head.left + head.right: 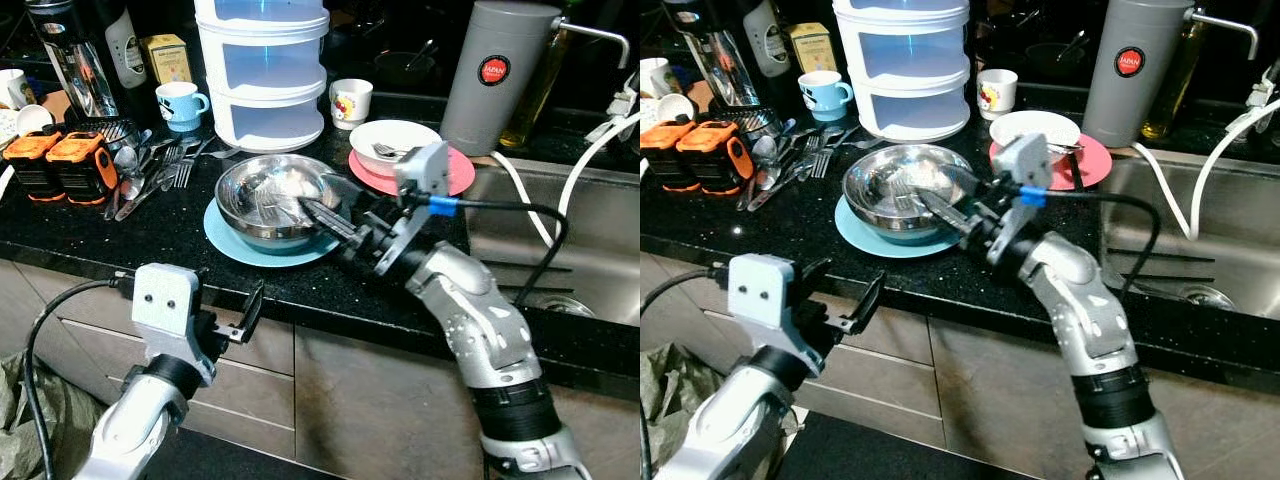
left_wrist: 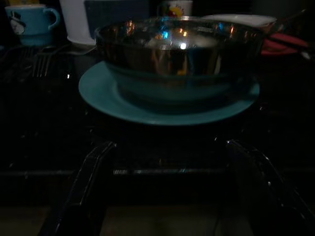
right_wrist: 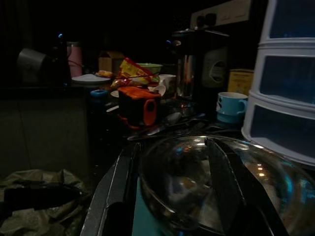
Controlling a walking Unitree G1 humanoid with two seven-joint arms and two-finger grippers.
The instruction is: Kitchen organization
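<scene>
The right arm reaches up over the worktop edge, its right tool open astride the near rim of the steel bowl, which sits on a blue plate. The left tool, open, hovers at the worktop's front edge.

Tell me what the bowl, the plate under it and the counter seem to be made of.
Bowl: polished steel, judging by mirror reflections.
Plate under it: light blue, smooth, probably plastic or glazed ceramic.
Counter: black speckled stone, likely granite, glossy.
</scene>
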